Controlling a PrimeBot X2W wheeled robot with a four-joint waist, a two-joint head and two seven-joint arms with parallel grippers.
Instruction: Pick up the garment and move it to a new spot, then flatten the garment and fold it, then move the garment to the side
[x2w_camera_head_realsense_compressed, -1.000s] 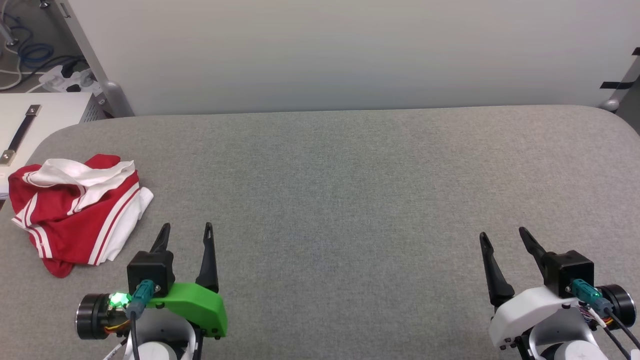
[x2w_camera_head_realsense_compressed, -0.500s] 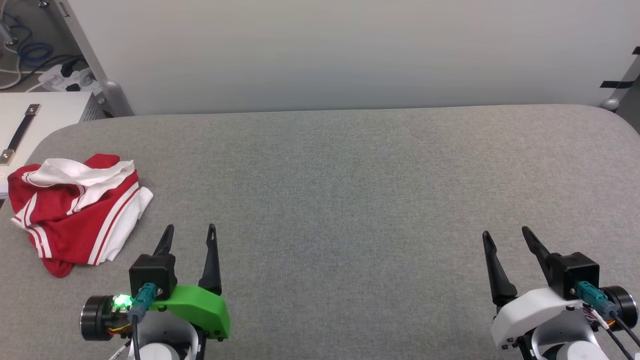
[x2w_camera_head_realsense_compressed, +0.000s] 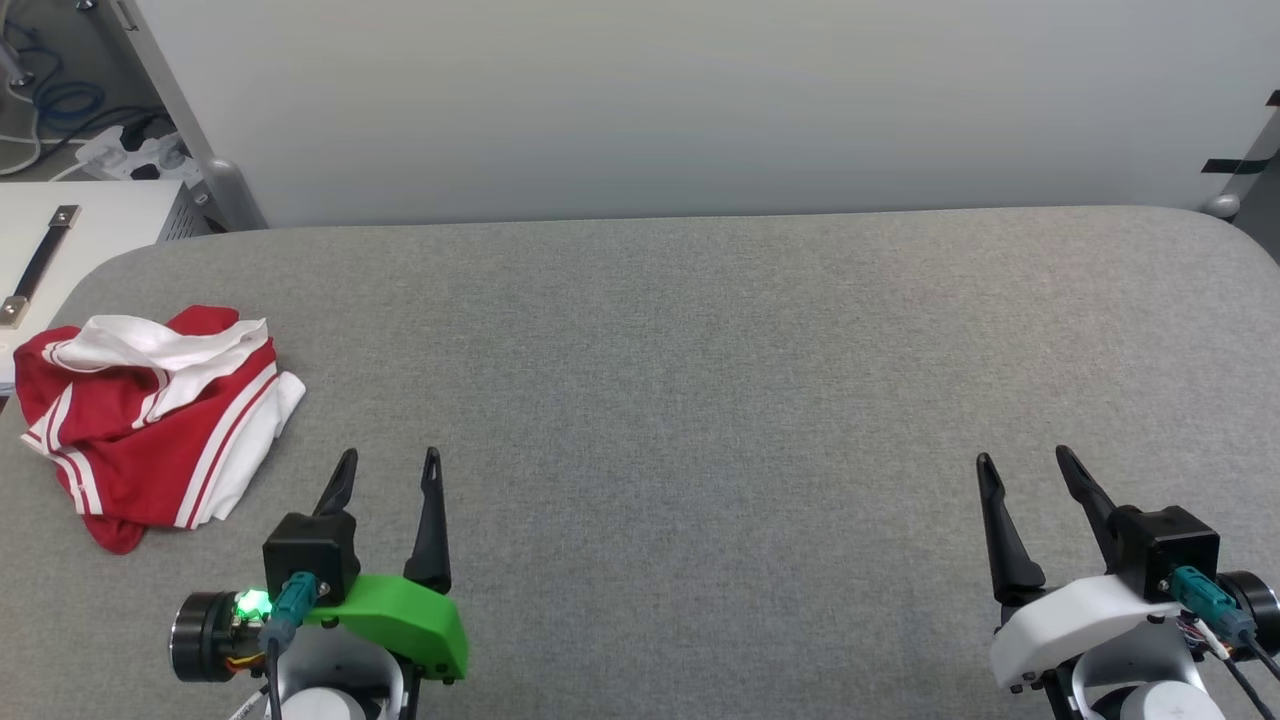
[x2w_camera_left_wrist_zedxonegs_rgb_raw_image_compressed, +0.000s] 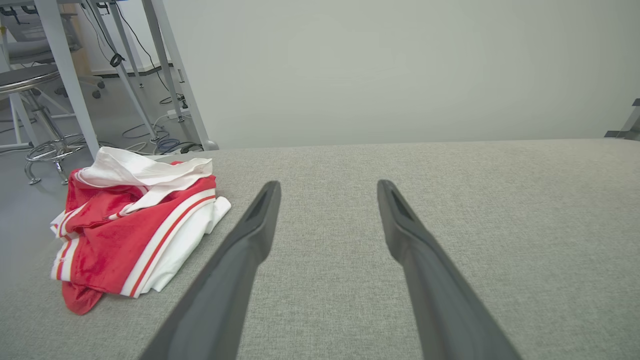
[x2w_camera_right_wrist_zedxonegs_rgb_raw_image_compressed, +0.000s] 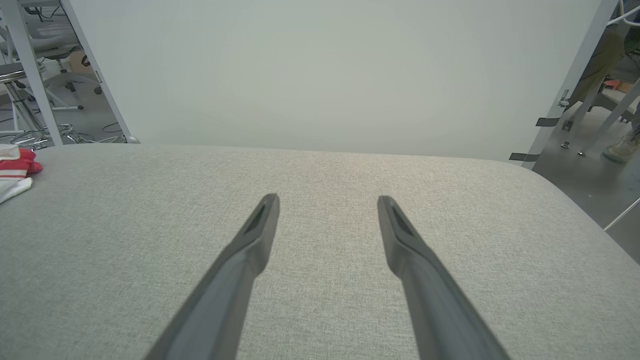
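Note:
The garment (x2w_camera_head_realsense_compressed: 150, 420) lies crumpled in a red and white heap near the table's left edge; its print is hidden in the folds. The left wrist view has the garment (x2w_camera_left_wrist_zedxonegs_rgb_raw_image_compressed: 132, 225) to the left of my fingers, and a corner of the garment (x2w_camera_right_wrist_zedxonegs_rgb_raw_image_compressed: 15, 170) sits at the far left of the right wrist view. My left gripper (x2w_camera_head_realsense_compressed: 390, 465) hovers open just right of the heap, holding nothing. My right gripper (x2w_camera_head_realsense_compressed: 1025, 467) stands open at the lower right, far from the cloth.
The grey fabric-covered table (x2w_camera_head_realsense_compressed: 700, 380) stretches between the two arms. A white wall panel (x2w_camera_head_realsense_compressed: 700, 100) rises behind it. A white cabinet (x2w_camera_head_realsense_compressed: 70, 240) and floor cables (x2w_camera_head_realsense_compressed: 60, 100) sit past the left corner. A stool (x2w_camera_left_wrist_zedxonegs_rgb_raw_image_compressed: 30, 80) stands on the floor at the left.
Both grippers have shifted slightly to the right in the head view. The garment has not moved.

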